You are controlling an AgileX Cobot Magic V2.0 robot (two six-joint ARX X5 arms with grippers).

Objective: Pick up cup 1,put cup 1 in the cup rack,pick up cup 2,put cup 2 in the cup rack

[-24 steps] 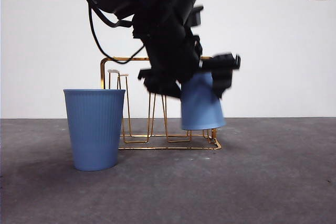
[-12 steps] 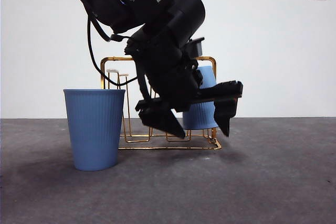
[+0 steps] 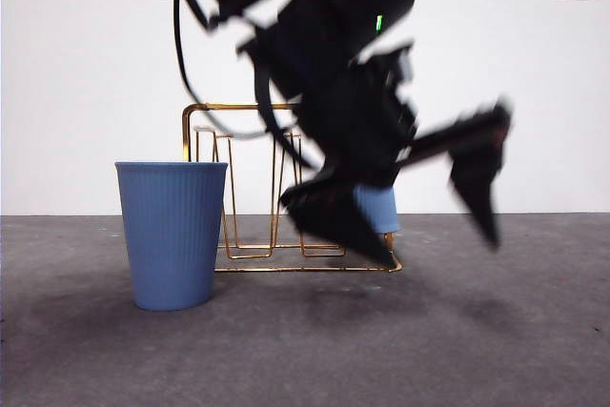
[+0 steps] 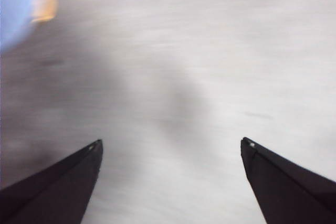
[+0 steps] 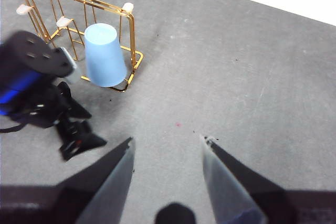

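L gripper [image 3: 419, 207] jaws spread wide, nothing between them, bare grey table [image 4: 210, 77] under it, blurred. It hangs just in front of the cup rack [image 3: 205, 109], at its end away from the free cup. Racked cup [image 5: 105, 56] sits mouth-down on a peg, long axis upright, slightly tilted, apart from the jaws. 2nd cup [image 3: 172, 234] stands mouth-up beside rack's far end, well apart from gripper. R gripper [image 5: 167, 174] open, empty, held high, clear table all round.
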